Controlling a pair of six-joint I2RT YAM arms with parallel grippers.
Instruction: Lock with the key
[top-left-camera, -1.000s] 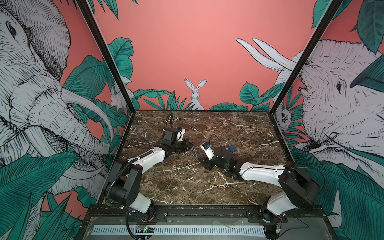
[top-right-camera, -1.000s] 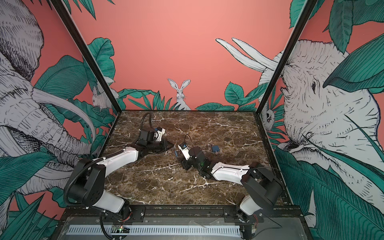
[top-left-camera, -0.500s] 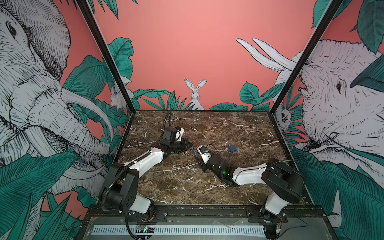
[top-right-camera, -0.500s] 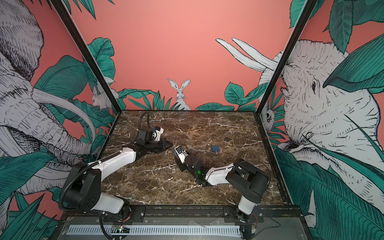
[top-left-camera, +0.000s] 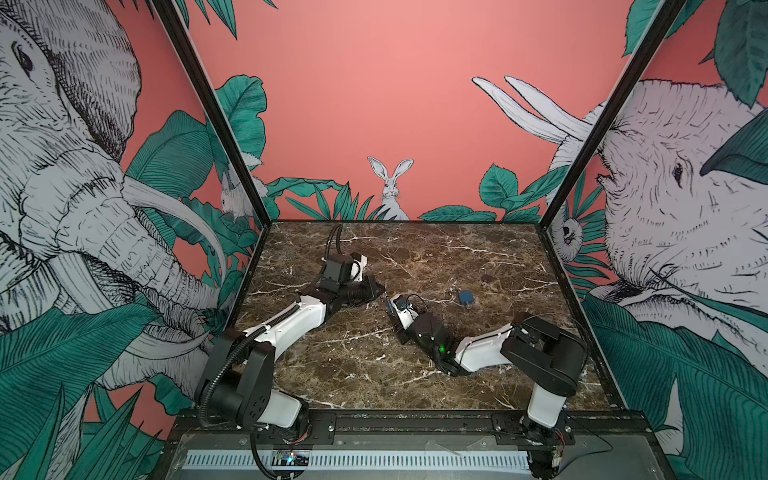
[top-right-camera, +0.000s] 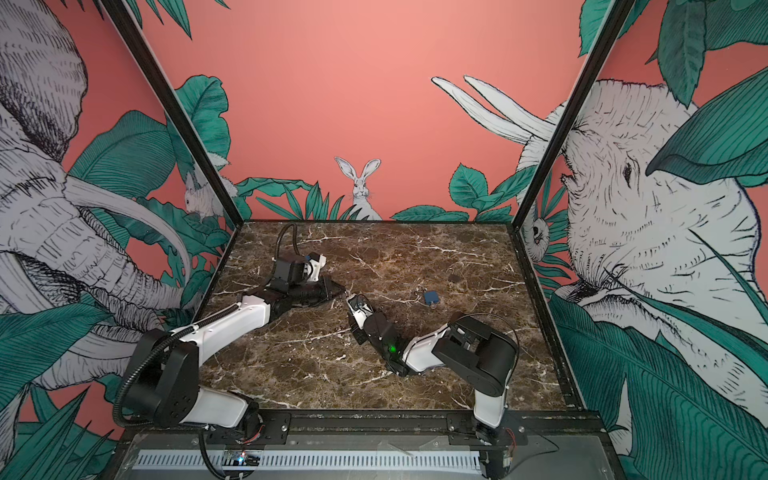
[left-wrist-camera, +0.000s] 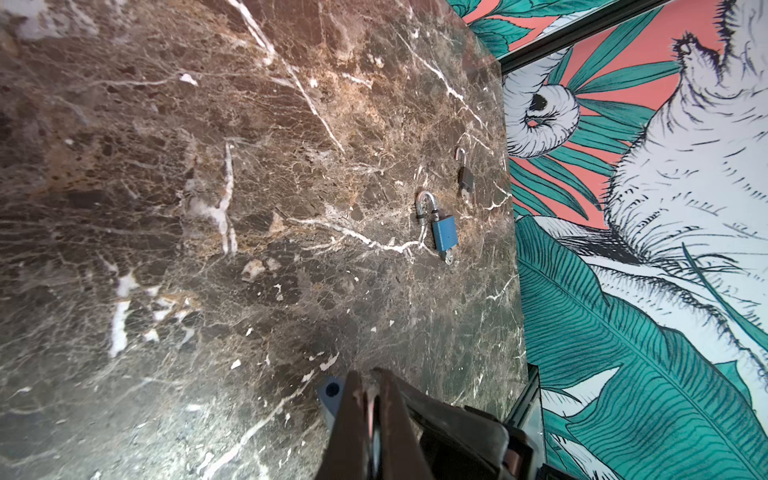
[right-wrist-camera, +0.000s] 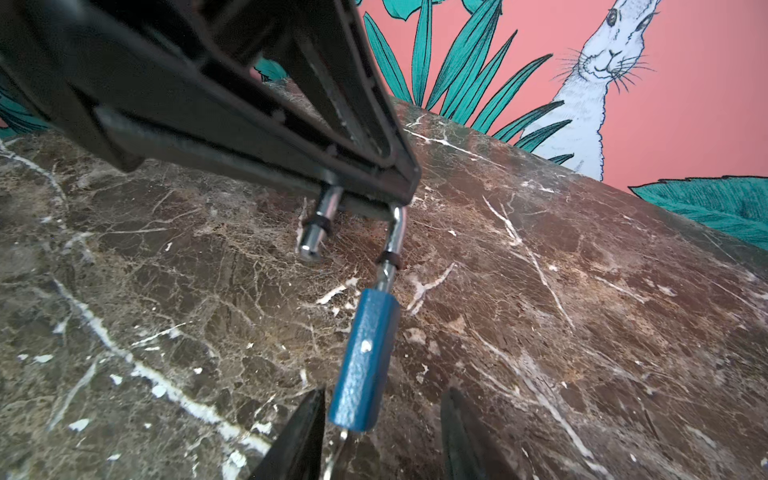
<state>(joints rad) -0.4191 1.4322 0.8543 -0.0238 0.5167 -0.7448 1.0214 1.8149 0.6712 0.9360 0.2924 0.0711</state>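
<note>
A blue padlock (right-wrist-camera: 365, 353) hangs above the marble table (top-left-camera: 353, 365), just left of its middle. My left gripper (left-wrist-camera: 368, 376) is shut on its silver shackle (right-wrist-camera: 397, 232). The shackle's free end (right-wrist-camera: 311, 243) is out of the body, so this padlock stands unlocked. A small silver key stub (right-wrist-camera: 343, 435) pokes from the body's lower end. My right gripper (right-wrist-camera: 384, 399) is open, with one finger on each side of that lower end. The finger nearest the body is almost touching it. In both top views the left gripper (top-left-camera: 380, 291) (top-right-camera: 341, 291) and the right gripper (top-left-camera: 390, 305) (top-right-camera: 351, 301) meet tip to tip.
A second blue padlock (top-left-camera: 465, 297) (top-right-camera: 431, 296) (left-wrist-camera: 444, 232) lies on the marble to the right, shackle open, key in its end. A small dark padlock (top-left-camera: 486, 276) (left-wrist-camera: 465, 178) lies just behind it. Patterned walls enclose the table on three sides.
My right gripper has moved slightly left and down, beside the hanging padlock, with its elbow folding back and its jaws narrowing. The left arm has barely moved.
</note>
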